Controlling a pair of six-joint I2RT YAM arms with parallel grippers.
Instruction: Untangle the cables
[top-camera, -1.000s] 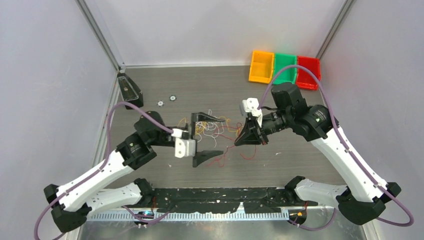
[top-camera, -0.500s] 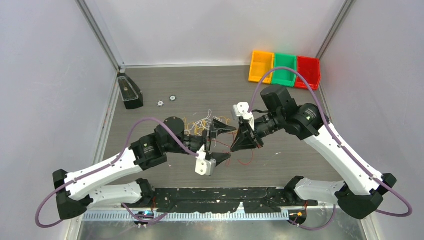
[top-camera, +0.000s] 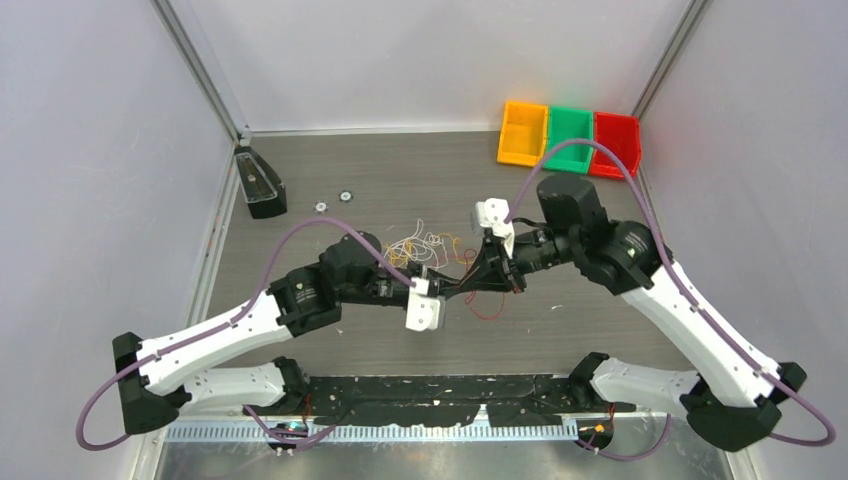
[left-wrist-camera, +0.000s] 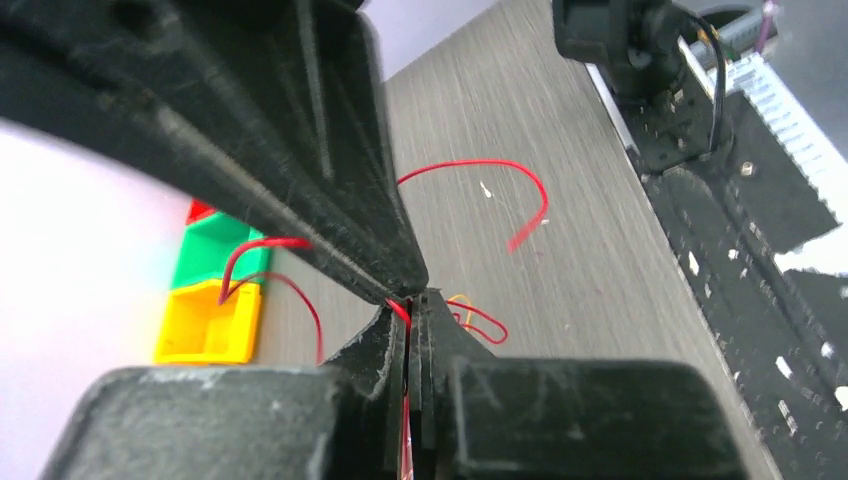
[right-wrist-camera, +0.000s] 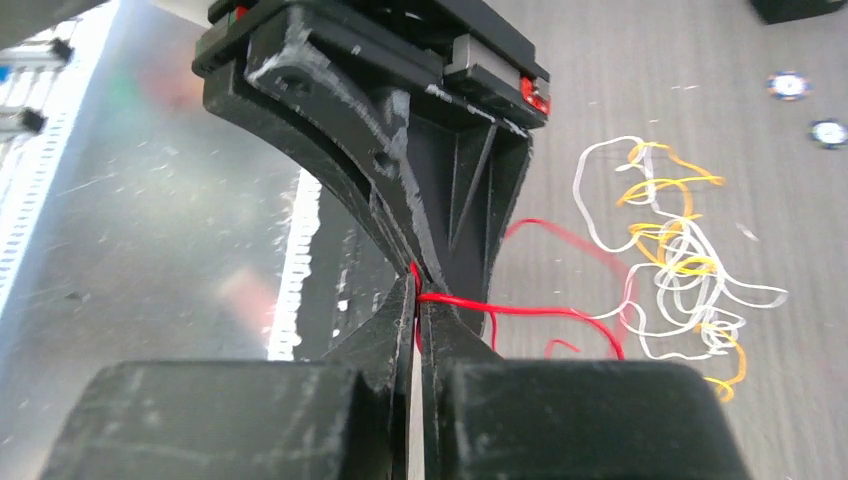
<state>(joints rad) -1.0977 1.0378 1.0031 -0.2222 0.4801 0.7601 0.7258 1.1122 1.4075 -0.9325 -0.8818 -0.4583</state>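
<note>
The cables lie mid-table: a loose tangle of white and yellow-orange wires (top-camera: 425, 245) (right-wrist-camera: 680, 260), with red wires (top-camera: 487, 310) (left-wrist-camera: 500, 165) trailing toward the near side. My left gripper (top-camera: 455, 288) (left-wrist-camera: 410, 300) and right gripper (top-camera: 482, 278) (right-wrist-camera: 418, 298) meet tip to tip just right of the tangle. Both are shut on the same thin red wire (right-wrist-camera: 540, 312), which shows between each pair of jaws. From the right gripper's jaws the wire runs off toward the tangle.
Orange (top-camera: 522, 132), green (top-camera: 568, 137) and red (top-camera: 616, 144) bins stand at the back right. A black block (top-camera: 260, 183) sits at the back left, with two small discs (top-camera: 322, 207) beside it. A black rail (top-camera: 440, 395) runs along the near edge.
My left gripper swung right to the right gripper's tips and went from wide open to shut on the red wire. The right gripper stayed shut and shifted only slightly.
</note>
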